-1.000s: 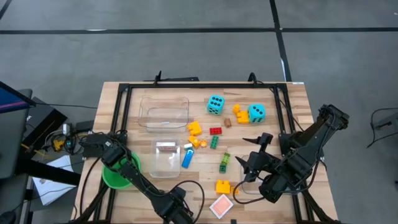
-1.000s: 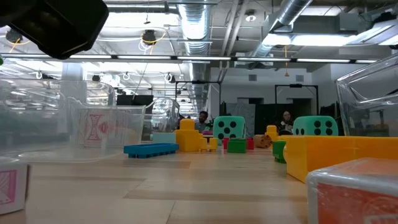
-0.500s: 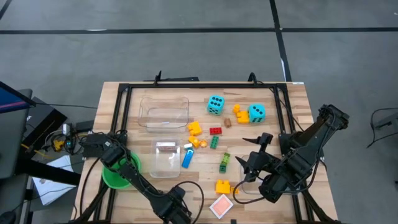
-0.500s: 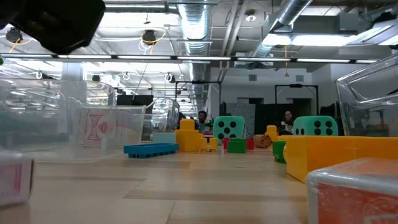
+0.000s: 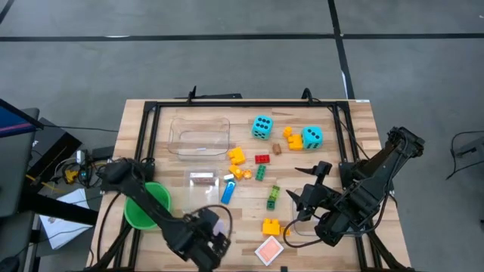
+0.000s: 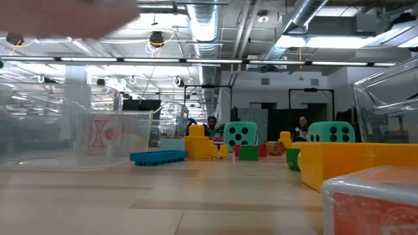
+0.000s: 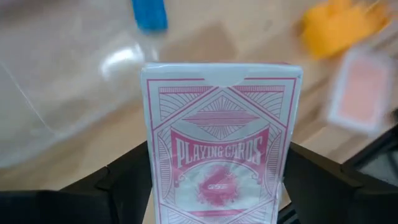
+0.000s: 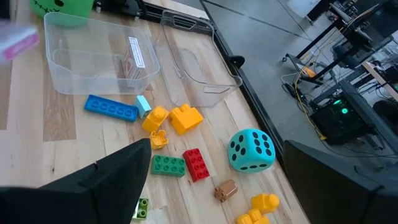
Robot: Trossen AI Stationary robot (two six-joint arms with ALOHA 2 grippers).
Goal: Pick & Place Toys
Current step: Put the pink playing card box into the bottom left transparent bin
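My left gripper (image 5: 215,229) is near the table's front edge, shut on a red-and-white box of playing cards (image 7: 221,143). My right gripper (image 5: 306,187) hangs open and empty over the table's right part. Two cyan dice (image 5: 262,127) (image 5: 312,137) sit at the far right. Yellow (image 5: 237,156), red (image 5: 262,159), green (image 5: 272,198), blue (image 5: 228,192) and orange (image 5: 290,137) bricks lie on the table's middle. A second card box (image 5: 269,249) lies flat at the front edge. A third (image 5: 201,179) stands inside the nearer clear bin (image 5: 203,202). My left gripper pinches the card box between its two fingers (image 7: 127,177), which sit on its two narrow long sides (image 7: 151,186) at the end nearest the wrist. The box points out along the fingers with its printed face toward the camera. It is lifted clear of the table.
A green cup (image 5: 144,205) stands at the left edge beside the left arm. A second clear bin (image 5: 200,136) sits at the far left. A yellow brick (image 5: 271,226) lies near the front, close to the flat card box. A black frame (image 5: 242,106) borders the table.
My left gripper has risen from the table near the front edge and gone a little toward the far edge, carrying the card box. The box, which stood on the table a second ago, has tipped and is now lifted clear.
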